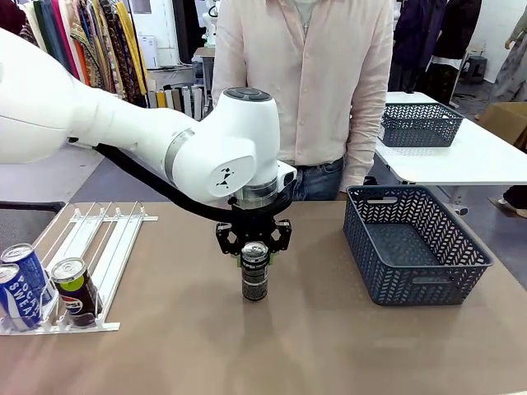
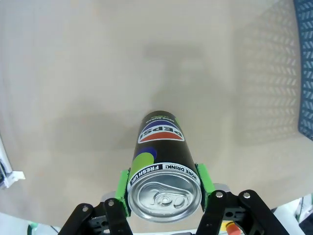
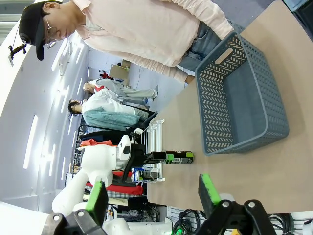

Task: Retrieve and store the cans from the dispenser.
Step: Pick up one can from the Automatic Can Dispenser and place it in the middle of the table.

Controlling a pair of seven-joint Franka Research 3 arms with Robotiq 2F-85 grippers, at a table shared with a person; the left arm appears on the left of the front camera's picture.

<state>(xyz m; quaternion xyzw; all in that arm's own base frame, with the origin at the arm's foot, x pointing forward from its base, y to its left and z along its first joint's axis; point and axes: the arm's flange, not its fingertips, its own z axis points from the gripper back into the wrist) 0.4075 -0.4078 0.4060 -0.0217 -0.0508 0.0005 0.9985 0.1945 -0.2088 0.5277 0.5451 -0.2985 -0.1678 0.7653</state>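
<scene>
Can (image 1: 254,280): black, upright, pinched by left claw (image 2: 164,190) | right claw (image 3: 154,192): spread wide, empty

the left tool (image 2: 164,187) clamps a black can (image 2: 161,142) near its silver top between green pads (image 2: 122,191), tan bench (image 2: 73,73) beneath; basket (image 2: 305,73) at right edge.

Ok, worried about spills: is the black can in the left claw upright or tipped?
Upright: the black can stands vertical with its silver top up, gripped near that top by the left claw.
</scene>
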